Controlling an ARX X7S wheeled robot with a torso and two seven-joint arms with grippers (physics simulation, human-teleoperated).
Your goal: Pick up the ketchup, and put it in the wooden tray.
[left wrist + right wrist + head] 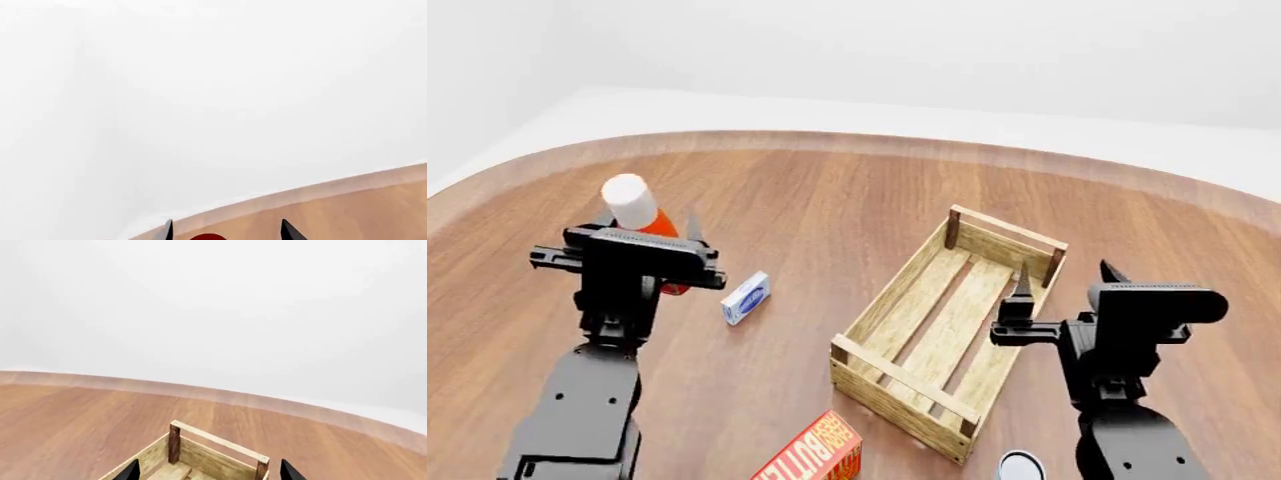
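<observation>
**Two claws in view, one at the ketchup**

Two grippers are seen over the rectangular wooden table. On the head view the left gripper is found at the ketchup, whose white cap rises above the gripper body while its orange-red flank shows between the two dark fingers. The fingers are set apart on either side of the bottle, close against it; whether the pads actually press on the plastic cannot be told, since the contact is hidden behind the gripper's body. In the left wrist view the same gripper is caught only by its two fingertips, spaced apart, with a sliver of the red bottle sitting between them at the frame's edge. The bottle is seen tilted, its cap leaning toward the robot's left.

The wooden tray is seen well apart from the ketchup, toward the robot's right, resting on the table with nothing inside its slatted floor. The right gripper is seen just beside the tray's right-hand plank, its fingers spread and nothing held between them. From the right wrist view its tips are shown wide apart, framing the tray's far end.

A small blue-and-white box is seen lying between the bottle and the tray.
</observation>
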